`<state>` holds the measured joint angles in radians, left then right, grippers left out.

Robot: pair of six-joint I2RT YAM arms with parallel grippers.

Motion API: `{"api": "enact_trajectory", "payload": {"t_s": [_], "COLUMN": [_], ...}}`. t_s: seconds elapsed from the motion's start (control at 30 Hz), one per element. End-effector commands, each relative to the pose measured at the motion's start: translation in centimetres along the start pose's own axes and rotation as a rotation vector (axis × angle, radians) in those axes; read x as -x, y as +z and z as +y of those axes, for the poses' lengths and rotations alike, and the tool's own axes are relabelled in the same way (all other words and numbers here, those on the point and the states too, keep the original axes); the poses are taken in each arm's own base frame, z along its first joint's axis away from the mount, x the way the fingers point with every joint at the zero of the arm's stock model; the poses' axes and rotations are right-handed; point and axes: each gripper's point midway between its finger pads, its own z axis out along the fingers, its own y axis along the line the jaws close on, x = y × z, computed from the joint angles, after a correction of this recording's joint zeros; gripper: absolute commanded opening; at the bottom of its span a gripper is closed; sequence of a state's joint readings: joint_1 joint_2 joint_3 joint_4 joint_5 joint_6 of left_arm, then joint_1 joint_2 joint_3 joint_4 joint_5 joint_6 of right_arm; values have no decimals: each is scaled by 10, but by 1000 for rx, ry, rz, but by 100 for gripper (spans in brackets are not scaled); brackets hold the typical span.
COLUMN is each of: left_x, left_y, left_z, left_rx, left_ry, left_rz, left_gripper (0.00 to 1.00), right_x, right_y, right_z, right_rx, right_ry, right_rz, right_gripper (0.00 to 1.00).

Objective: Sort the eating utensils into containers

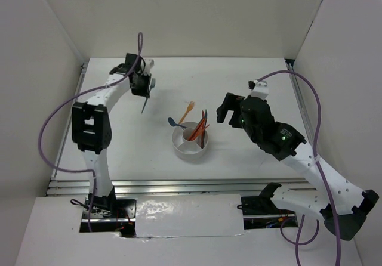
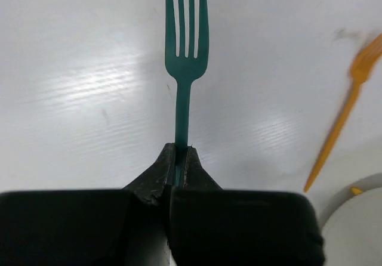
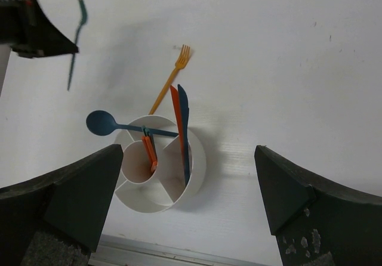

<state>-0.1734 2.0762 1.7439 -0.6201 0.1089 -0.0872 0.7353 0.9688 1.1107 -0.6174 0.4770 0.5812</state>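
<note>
Fingertips (image 2: 161,170) of the left gripper (image 2: 178,154) are pressed together on the handle end of the teal fork (image 2: 182,69). Its tines point straight away from the wrist over the white table (image 2: 77,69); whether they touch it cannot be told. To the right, the orange fork (image 2: 337,132) lies on the table, its handle end just beside the round white holder (image 3: 152,205). The blue spoon (image 3: 101,123) leans out over the holder's left rim with its handle inside. An orange knife and a dark teal knife (image 3: 184,114) stand together in a right-hand compartment. The right gripper (image 3: 190,155) hangs to the right of the holder, its jaws wide apart and holding nothing.
</note>
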Motion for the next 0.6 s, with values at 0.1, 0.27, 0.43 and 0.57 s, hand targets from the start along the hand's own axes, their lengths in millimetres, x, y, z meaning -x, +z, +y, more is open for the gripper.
{"api": "enact_trajectory", "payload": {"t_s": [0.1,0.27,0.43,0.57], "left_x": [93,83,47,12], "left_y": [-153,-232,-245,-234], "left_z": [-48,-97,-128,-143], "left_rx": [-169,-348,-493,-578], "left_ry": [31,101,106,99], "left_rz": [-543,-808,-991,-1036], "left_gripper": [0,0,0,0], "right_x": [18,16,12,5], "right_y": [-12,-19,-23,-24], "right_z": [3,-6,-12,-15], "right_rx": [37,33,34,39], "right_ry": [26,39,46,56], "right_rz": [-64,-82,-85,-75], "right_gripper": [100,100,100,100]}}
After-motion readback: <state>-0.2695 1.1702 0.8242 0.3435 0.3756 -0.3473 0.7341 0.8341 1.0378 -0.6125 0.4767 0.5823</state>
